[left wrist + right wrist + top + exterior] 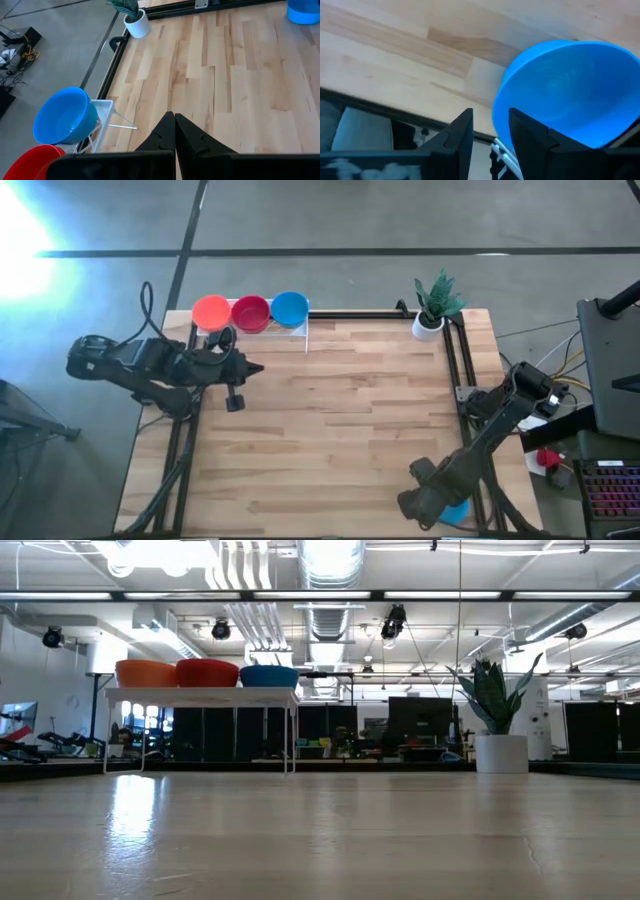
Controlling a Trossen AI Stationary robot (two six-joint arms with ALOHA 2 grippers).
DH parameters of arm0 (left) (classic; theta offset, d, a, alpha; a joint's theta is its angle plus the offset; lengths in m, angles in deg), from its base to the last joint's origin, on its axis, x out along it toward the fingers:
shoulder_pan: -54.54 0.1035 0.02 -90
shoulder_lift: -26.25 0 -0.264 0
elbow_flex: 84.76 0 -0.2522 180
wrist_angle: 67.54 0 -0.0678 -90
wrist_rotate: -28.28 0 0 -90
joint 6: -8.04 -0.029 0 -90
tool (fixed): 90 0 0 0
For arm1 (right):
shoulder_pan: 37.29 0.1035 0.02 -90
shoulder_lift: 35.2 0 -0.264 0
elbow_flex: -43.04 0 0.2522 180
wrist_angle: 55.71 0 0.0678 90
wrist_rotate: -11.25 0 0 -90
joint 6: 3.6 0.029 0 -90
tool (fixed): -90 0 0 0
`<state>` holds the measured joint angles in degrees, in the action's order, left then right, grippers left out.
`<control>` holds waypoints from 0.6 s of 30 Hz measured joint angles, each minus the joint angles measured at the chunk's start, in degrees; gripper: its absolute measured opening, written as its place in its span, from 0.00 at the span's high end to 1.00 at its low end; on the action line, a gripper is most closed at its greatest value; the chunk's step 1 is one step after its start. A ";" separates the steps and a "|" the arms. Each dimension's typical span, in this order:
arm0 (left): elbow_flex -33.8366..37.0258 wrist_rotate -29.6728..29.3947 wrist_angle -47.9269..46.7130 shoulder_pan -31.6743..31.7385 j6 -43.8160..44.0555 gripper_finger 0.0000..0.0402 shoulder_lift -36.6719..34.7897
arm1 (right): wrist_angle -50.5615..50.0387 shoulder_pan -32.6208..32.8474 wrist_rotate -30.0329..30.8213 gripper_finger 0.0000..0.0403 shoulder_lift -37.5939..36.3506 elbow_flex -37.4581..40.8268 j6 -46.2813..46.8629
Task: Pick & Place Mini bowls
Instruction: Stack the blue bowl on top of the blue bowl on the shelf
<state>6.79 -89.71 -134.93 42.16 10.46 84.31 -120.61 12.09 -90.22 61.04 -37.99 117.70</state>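
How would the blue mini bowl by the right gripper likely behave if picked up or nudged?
The blue bowl looks like thin, smooth plastic, so probably light, stiff and a little slippery. With its round, open shape, a nudge from the right gripper would more likely slide or tip it than roll it.

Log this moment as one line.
rack: orange, red, blue bowl | left claw: shut, idle | right claw: open beside second blue bowl

We see a grey concrete floor point(400, 215) around the wooden table point(340, 420), bright glare at one corner. Beyond the table, exposed ceiling ducts point(330, 565), strip lights point(480, 595), dark monitors point(420, 720) and cluttered desks.
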 joint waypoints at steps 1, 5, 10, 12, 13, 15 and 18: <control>0.00 0.01 -0.02 0.00 -0.01 1.00 0.01 | 0.47 0.26 0.01 0.69 0.00 0.69 0.64; 0.00 0.00 -0.04 0.00 -0.02 1.00 0.00 | 2.33 0.40 0.04 0.69 0.00 3.46 2.52; 0.00 0.02 -0.12 0.00 -0.02 1.00 0.00 | 3.76 0.36 0.08 0.70 -0.01 5.66 2.77; 0.00 0.02 -0.17 0.00 0.04 1.00 0.00 | 4.54 0.36 0.11 0.71 0.00 5.99 2.75; 0.00 0.02 -0.19 0.00 0.04 1.00 0.00 | 4.81 0.36 0.11 0.71 -0.02 6.17 2.70; 0.00 0.02 -0.20 0.00 0.09 1.00 0.00 | 5.53 0.38 0.21 0.72 -0.02 6.84 2.62; 0.00 0.02 -0.22 0.00 0.39 1.00 0.00 | 7.88 0.38 1.61 0.74 -0.02 8.18 2.25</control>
<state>6.79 -89.69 -135.14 42.16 10.84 84.31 -112.73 12.47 -88.61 61.02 -29.81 119.95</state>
